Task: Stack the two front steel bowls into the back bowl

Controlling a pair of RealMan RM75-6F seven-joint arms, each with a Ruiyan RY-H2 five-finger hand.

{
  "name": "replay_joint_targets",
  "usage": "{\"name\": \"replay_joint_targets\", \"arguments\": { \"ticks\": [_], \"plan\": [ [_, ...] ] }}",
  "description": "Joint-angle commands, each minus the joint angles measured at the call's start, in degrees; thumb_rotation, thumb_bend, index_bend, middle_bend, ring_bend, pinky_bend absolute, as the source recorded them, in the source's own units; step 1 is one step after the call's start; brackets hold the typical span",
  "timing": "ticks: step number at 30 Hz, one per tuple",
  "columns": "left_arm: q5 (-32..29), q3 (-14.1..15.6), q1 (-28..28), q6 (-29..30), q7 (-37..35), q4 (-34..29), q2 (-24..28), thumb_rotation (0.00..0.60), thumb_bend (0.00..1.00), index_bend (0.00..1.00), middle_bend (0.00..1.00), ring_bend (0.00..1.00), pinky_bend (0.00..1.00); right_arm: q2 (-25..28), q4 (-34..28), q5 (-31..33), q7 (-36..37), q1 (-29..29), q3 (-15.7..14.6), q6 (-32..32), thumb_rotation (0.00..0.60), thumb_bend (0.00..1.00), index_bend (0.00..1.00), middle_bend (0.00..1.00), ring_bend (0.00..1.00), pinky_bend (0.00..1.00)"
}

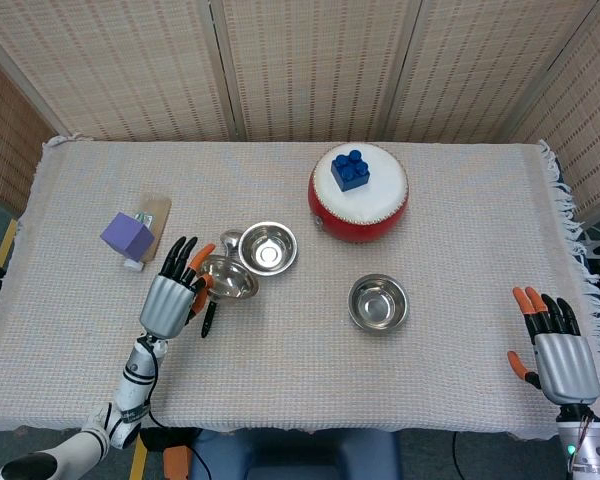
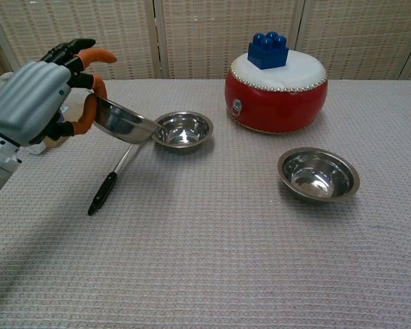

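My left hand [image 1: 170,297] [image 2: 38,99] holds a steel bowl [image 1: 228,277] [image 2: 123,122] by its rim, lifted off the cloth and tilted, just left of the back bowl [image 1: 268,247] [image 2: 183,129]. The held bowl's far edge hangs close to the back bowl's rim. A second front bowl [image 1: 378,302] [image 2: 318,173] sits on the cloth at the right. My right hand [image 1: 556,353] rests open near the table's front right corner, seen only in the head view, far from every bowl.
A ladle [image 1: 210,316] [image 2: 109,185] lies under the lifted bowl, its cup beside the back bowl. A red drum [image 1: 358,192] [image 2: 276,90] with a blue brick [image 1: 350,170] on top stands behind. A purple cube [image 1: 128,236] and a bottle lie at the left.
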Motion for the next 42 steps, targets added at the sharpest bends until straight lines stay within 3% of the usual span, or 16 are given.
{"name": "replay_joint_targets", "arguments": {
  "ticks": [1,6,10,15,20,29,31,35,37,42],
  "plan": [
    [-3.4,-3.1,-4.3,-3.0,-2.5,2.4,-1.4,0.6,0.66,0.74,0.15,0.0,0.07,-0.1,0.1,0.7,-0.3,0.2,0.3,-0.4,0.6,0.21,0.0,0.0,0.0,0.0],
    [-7.4,-6.1,-9.8,-7.8,-5.3,6.7,-5.0,0.6,0.64,0.71,0.18,0.01,0.06,-0.2,0.3,2.1,-0.6,0.3,1.0,-0.6,0.6,0.21,0.0,0.0,0.0,0.0],
    [-9.2,-6.6,-14.8,-12.0,-4.9,11.4,-8.5,0.6,0.64,0.7,0.18,0.01,0.06,-0.2,0.4,3.2,-0.7,0.6,1.3,-1.4,0.6,0.21,0.0,0.0,0.0,0.0],
    [-10.0,-5.7,-18.7,-14.9,-3.9,16.3,-12.2,0.6,0.63,0.69,0.18,0.01,0.05,0.2,0.0,3.9,-0.2,0.4,1.7,-1.0,0.6,0.21,0.0,0.0,0.0,0.0],
    [-10.1,-3.6,-20.2,-17.2,-2.7,20.2,-14.3,0.6,0.53,0.65,0.17,0.01,0.03,0.8,-0.1,4.1,0.8,0.5,1.6,-1.5,0.6,0.21,0.0,0.0,0.0,0.0],
    [-12.3,-3.5,-21.7,-21.7,-2.2,23.7,-15.5,0.6,0.51,0.61,0.16,0.0,0.02,1.8,-0.5,3.9,1.8,0.6,1.1,-2.3,0.6,0.21,0.0,0.0,0.0,0.0],
    [-13.0,-3.3,-21.9,-23.1,-1.9,24.4,-15.6,0.6,0.5,0.53,0.14,0.0,0.02,2.0,-0.5,4.1,2.2,0.5,1.3,-2.1,0.6,0.21,0.0,0.0,0.0,0.0],
    [-13.3,-2.0,-21.6,-27.7,1.0,24.8,-15.6,0.6,0.5,0.19,0.03,0.0,0.0,2.0,-0.6,4.5,2.1,0.6,1.3,-2.5,0.6,0.21,0.0,0.0,0.0,0.0],
    [-13.7,-1.7,-21.6,-28.0,2.3,24.6,-15.4,0.6,0.5,0.09,0.0,0.0,0.0,2.0,-0.7,4.4,2.1,0.7,1.2,-2.7,0.6,0.21,0.0,0.0,0.0,0.0],
    [-14.0,-0.5,-20.4,-29.7,4.0,22.4,-14.1,0.6,0.5,0.0,0.0,0.0,0.0,2.1,-0.7,4.4,2.3,0.7,1.1,-2.8,0.6,0.21,0.0,0.0,0.0,0.0]
  ]
}}
